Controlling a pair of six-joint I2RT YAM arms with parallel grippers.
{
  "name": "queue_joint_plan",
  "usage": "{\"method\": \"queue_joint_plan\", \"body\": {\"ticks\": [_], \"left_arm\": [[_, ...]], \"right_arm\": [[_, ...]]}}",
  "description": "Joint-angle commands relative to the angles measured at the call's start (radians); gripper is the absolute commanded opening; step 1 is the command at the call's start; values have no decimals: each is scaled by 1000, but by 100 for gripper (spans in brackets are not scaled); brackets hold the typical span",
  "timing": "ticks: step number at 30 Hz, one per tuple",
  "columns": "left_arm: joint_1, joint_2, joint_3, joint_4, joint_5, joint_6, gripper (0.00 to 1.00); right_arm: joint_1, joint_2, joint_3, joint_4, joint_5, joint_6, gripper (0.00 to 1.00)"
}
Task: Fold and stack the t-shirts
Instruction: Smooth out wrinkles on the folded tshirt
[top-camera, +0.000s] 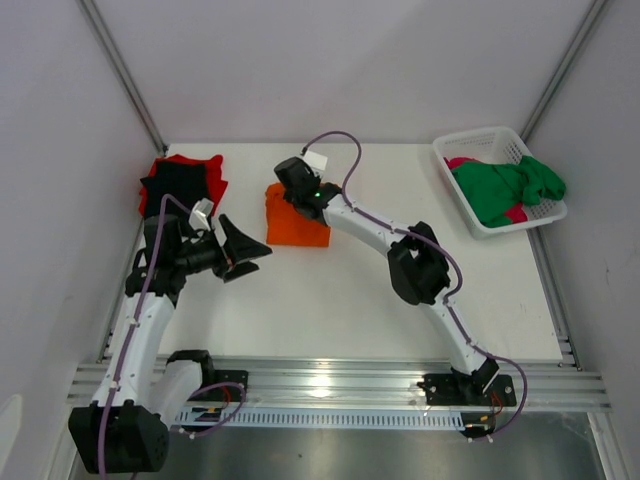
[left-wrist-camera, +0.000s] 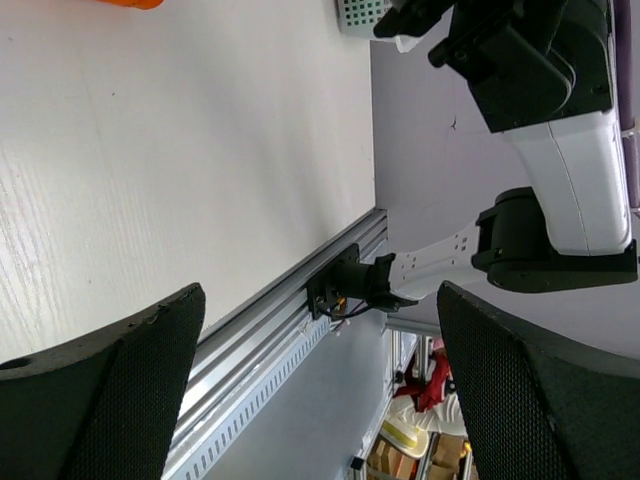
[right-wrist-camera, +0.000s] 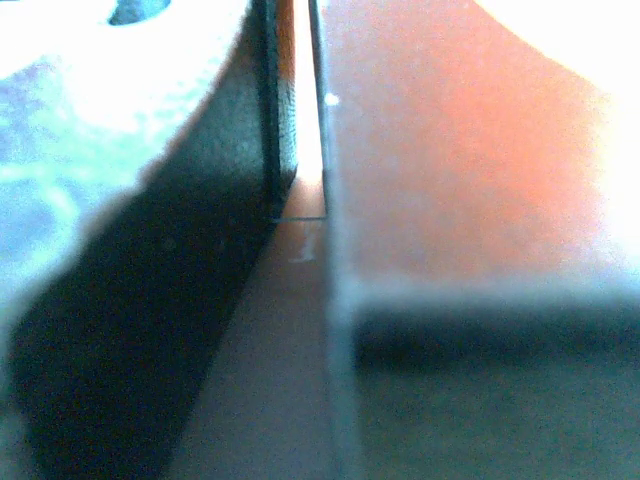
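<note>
Left jaws (top-camera: 250, 257) spread wide, nothing between them. They hang over the left side of the worktop (top-camera: 330, 300), pointing right, apart from any cloth. The left wrist view shows mostly bare white worktop, the metal rail (left-wrist-camera: 270, 340) at its near edge and the other arm past the two fingers.

Right jaws (top-camera: 293, 192) pressed together, tip held above the orange t-shirt (top-camera: 298, 230). The right wrist view is very close and blurry: just a thin slit between the two fingers, orange cloth under and behind them. Can't tell if any cloth is caught in the slit.

Orange t-shirt is folded into a small rectangle, flat on the worktop a bit left of centre, toward the far edge.

The black t-shirt (top-camera: 172, 185) lies on top of the red t-shirt (top-camera: 205, 168) in the far left corner, with red showing round its far and right edges. Both are bunched, fold quality unclear.

The white basket (top-camera: 470, 137) sits in the far right corner. The green t-shirt (top-camera: 505, 190) is crumpled in it and spills over the right rim. The pink t-shirt (top-camera: 462, 162) is under it, showing at the left end and near the front rim.
</note>
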Motion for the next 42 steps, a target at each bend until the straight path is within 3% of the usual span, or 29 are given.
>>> {"method": "queue_joint_plan", "body": {"ticks": [1, 8, 12, 18, 22, 26, 42], "left_arm": [[10, -30, 10, -45, -26, 57, 99], [11, -113, -30, -91, -122, 68, 99], [8, -124, -73, -29, -198, 10, 98], [8, 58, 27, 87, -293, -1, 98], [8, 268, 172, 85, -293, 28, 97], [5, 420, 219, 134, -282, 22, 97], [-115, 782, 375, 242, -261, -75, 95]], "right_arm": [[-30, 20, 38, 32, -18, -24, 0], [-48, 18, -14, 49, -51, -24, 0], [-53, 15, -31, 63, -73, -30, 0], [-53, -2, -60, 84, -100, -36, 0], [-53, -17, -83, 93, -108, -32, 0], [-53, -26, -91, 98, -110, -35, 0], [-55, -49, -94, 96, -114, -38, 0]]}}
